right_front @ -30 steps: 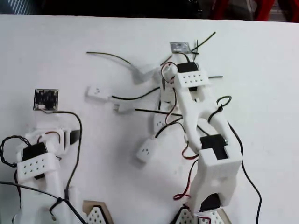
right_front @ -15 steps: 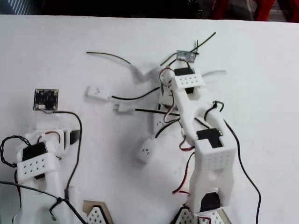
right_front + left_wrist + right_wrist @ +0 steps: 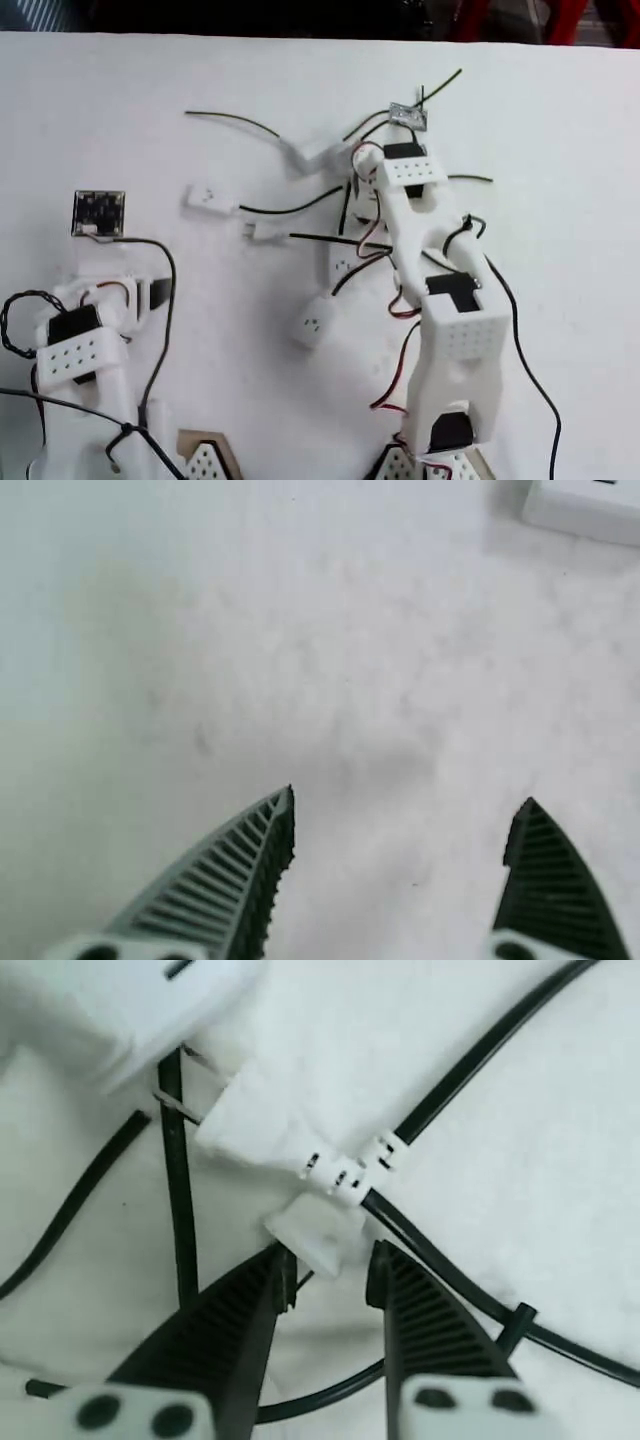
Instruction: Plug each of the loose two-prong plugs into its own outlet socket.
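White table point(image 3: 565, 120) is spread around the plug point(image 3: 265, 1125); left gripper point(image 3: 407, 796) is held wide, right gripper point(image 3: 330, 1260) narrowed at it.

A plain white table point(image 3: 570, 110) fills nearly everything I can see from here. It is matte and evenly lit, with only soft, faint shadows. Ahead of the jaws of the left gripper point(image 3: 407, 796) its surface is lightly mottled, with a faint yellowish stain point(image 3: 110, 590) off to one side. Far beyond the jaws, past the table's far edge, runs a dark strip point(image 3: 250, 15), with red shapes point(image 3: 560, 18) at one end and a pale striped patch point(image 3: 35, 12) at the other.
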### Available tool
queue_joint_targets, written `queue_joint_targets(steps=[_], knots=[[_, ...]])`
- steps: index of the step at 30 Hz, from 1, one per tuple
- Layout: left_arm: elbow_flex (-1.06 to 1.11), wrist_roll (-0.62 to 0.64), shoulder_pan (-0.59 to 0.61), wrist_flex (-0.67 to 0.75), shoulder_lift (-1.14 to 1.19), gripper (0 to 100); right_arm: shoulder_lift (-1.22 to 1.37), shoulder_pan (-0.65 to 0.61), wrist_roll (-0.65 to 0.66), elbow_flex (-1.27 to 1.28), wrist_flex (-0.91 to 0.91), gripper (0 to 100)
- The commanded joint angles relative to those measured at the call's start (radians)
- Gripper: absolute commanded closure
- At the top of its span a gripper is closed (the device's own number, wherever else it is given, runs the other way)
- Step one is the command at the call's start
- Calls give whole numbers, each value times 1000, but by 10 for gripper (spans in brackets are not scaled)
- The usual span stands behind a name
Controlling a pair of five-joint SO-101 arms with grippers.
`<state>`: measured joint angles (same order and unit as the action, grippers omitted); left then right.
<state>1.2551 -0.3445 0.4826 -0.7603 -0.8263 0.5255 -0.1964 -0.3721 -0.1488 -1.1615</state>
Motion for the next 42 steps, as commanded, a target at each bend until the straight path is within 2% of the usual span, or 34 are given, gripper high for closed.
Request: queue_joint_targets(steps=[1, 12, 16, 21, 31, 42], knots=[[-5, 2, 4, 17, -24, 669, -12, 13, -52, -58, 13, 879], [6, -3, 2, 18, -28, 669, 113, -7, -84, -103, 31, 885], [6, -3, 2, 18, -28, 669, 133, 19, -83, -176, -54, 981], [6, -3, 2, 18, -28, 669, 133, 27, -77, -288, -222, 982], [6, -3, 2, 18, -28, 669, 133, 28, 106, -443, -532, 981], [6, -3, 2, 18, -28, 669, 65, 38, 140, -396, -555, 981]])
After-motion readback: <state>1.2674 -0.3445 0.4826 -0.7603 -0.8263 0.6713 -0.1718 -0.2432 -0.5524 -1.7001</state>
